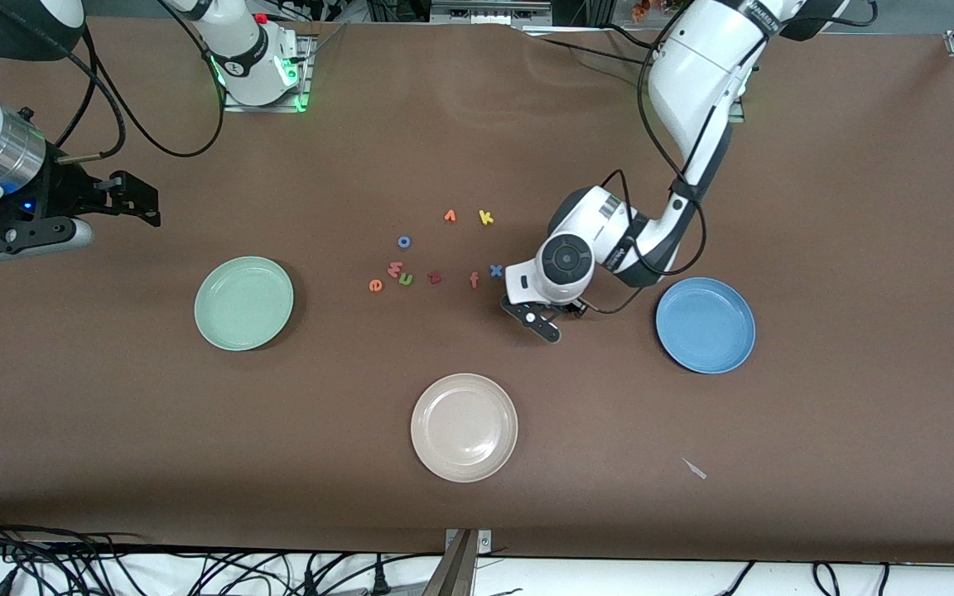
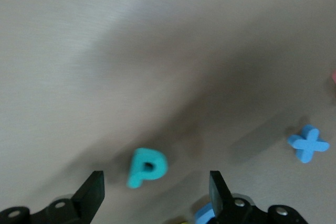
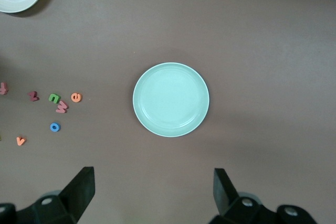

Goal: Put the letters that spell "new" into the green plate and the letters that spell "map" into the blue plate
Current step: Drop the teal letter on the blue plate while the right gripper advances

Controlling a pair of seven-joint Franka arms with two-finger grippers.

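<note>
My left gripper is low over the table beside the blue x, open. In the left wrist view the teal p lies flat between its fingers, touching neither. A bit of the blue-violet m shows by the other finger; the a is hidden. The orange e, pink w and green n lie clustered mid-table. The green plate and the blue plate hold nothing. My right gripper waits open in the air at its end of the table.
A cream-white plate sits nearest the front camera. Other letters lie mid-table: a dark red z, salmon f, blue o, orange v and yellow k. A small scrap lies near the front edge.
</note>
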